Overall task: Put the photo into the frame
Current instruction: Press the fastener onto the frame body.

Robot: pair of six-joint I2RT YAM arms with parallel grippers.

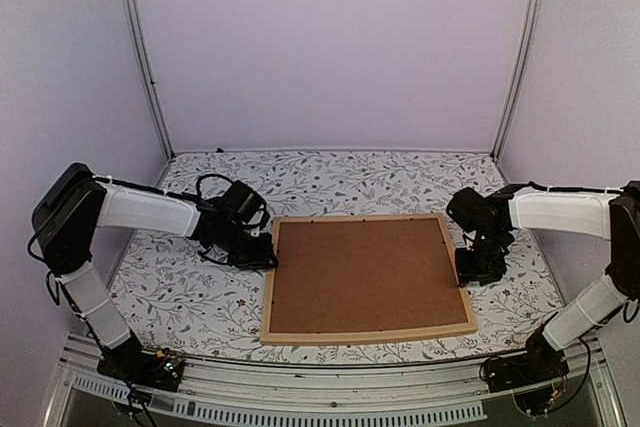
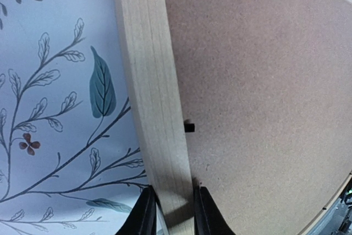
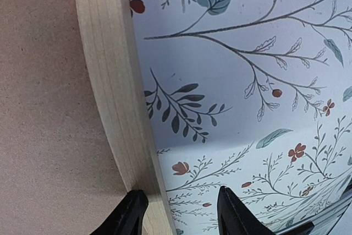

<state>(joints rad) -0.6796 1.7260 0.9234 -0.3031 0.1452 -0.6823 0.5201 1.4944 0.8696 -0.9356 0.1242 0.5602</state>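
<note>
Frame: Your light wooden frame lies flat, back side up, in the middle of the floral tablecloth, between your two arms.
Backing board: The brown backing board fills the frame inside the rails. A small black tab juts from the left rail over the board.
Left gripper: Your left gripper pinches the frame's left rail, with a finger pressed to each side of the wood.
Right gripper: Your right gripper straddles the right rail with its fingers spread. The inner one is at the wood's board side; the outer one is over the cloth, clear of the rail.
</note>
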